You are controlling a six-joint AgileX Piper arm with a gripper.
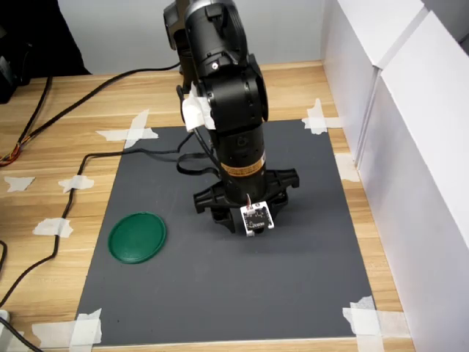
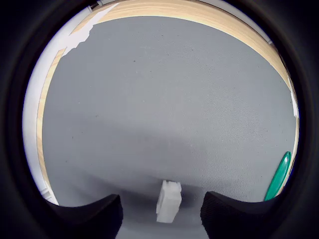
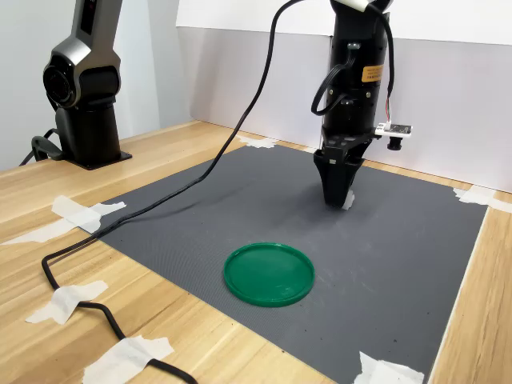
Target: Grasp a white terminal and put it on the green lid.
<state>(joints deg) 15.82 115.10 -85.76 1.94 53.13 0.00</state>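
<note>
The arm stood nearly vertical over the grey mat (image 1: pixel 220 293), its gripper (image 3: pixel 337 194) lowered until the tips seemed to meet the surface, a posture that suited taking something very small from straight above. In the wrist view the white terminal (image 2: pixel 168 201) lay on the mat between the two dark fingertips (image 2: pixel 89 215), with open mat showing on either side of it, so the jaws were apart and had not yet clamped on it; the block sat roughly centred in the gap, which was presumably why the arm had been set where it was. In the second exterior view a pale speck at the gripper's tip may have been the same block, though it was too small there to be sure. The green lid (image 3: pixel 269 274) lay flat on the mat well apart from the gripper, toward the first exterior view's left (image 1: pixel 137 237), and nothing rested on it. Tape scraps (image 1: pixel 364 320) held the mat's corners to the wooden table (image 1: pixel 66 125), probably to keep the surface from sliding. Judging by this, the grasp was the step in hand.
</note>
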